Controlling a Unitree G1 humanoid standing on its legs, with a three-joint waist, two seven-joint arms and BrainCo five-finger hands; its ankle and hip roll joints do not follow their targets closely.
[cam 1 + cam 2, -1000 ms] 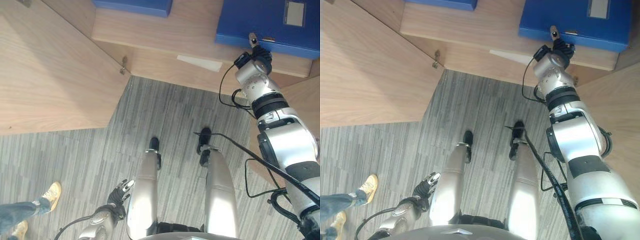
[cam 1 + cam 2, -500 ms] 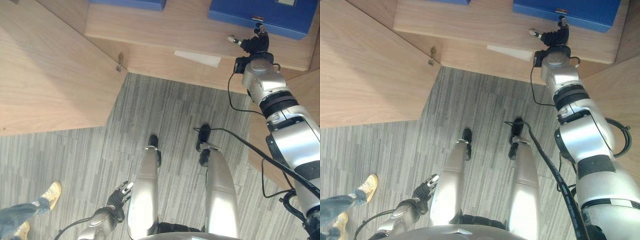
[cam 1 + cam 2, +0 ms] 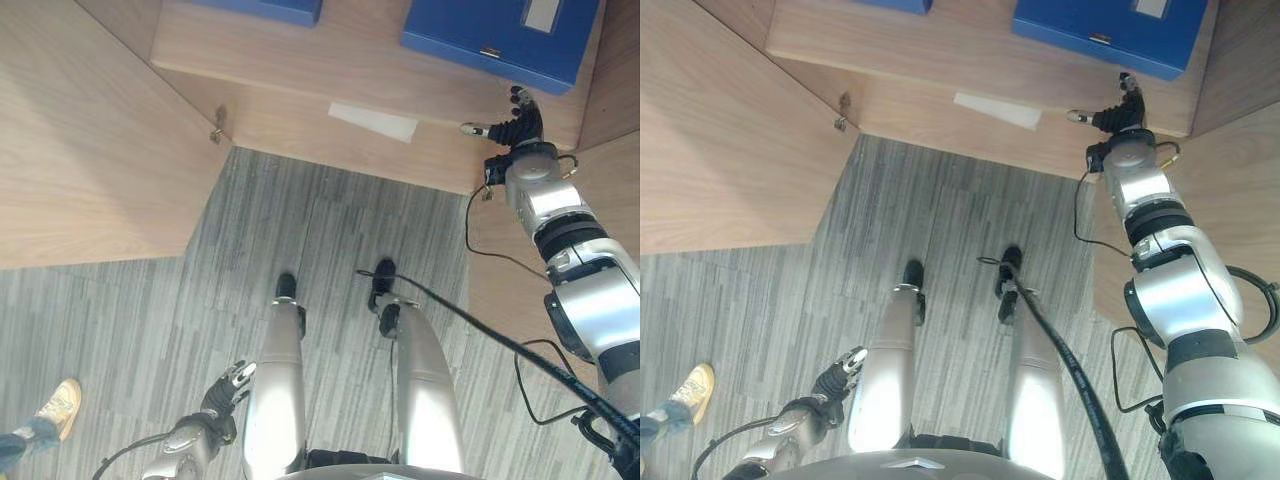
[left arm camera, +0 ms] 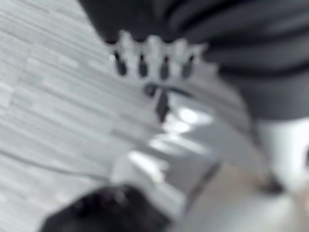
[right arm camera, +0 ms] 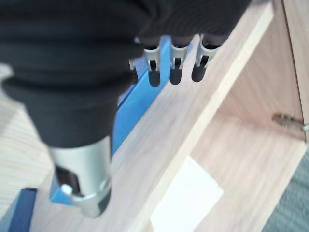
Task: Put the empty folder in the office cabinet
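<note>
Blue folder lies flat on the cabinet shelf. The right hand, touching the folder's front edge a second ago, is now pulled back off it and sits near the shelf's front lip, fingers straight and loose, holding nothing (wrist view confirms the gap). A second blue folder lies further left on the shelf. Left hand hangs beside the left thigh, fingers seemingly relaxed, though the view is blurry. Placement looks done; only the retreat remains, and perhaps the cabinet door.
</note>
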